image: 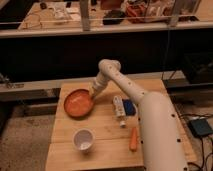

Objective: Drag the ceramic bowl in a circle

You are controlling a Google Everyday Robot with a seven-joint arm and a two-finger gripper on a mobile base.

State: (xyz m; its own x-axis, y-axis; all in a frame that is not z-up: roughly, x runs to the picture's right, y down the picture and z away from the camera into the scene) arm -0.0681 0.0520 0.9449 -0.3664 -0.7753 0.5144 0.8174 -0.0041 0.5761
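Observation:
The ceramic bowl (78,102) is a wide, shallow orange-red dish lying on the left part of the wooden table (107,142). My white arm reaches from the lower right up and over the table, and my gripper (93,93) comes down at the bowl's right rim, touching or just over its edge. The fingertips are hidden against the rim.
A small white cup (83,139) stands near the table's front left. A white bottle and a blue object lie right of the bowl, and an orange carrot (133,139) lies toward the front. A dark counter runs behind the table.

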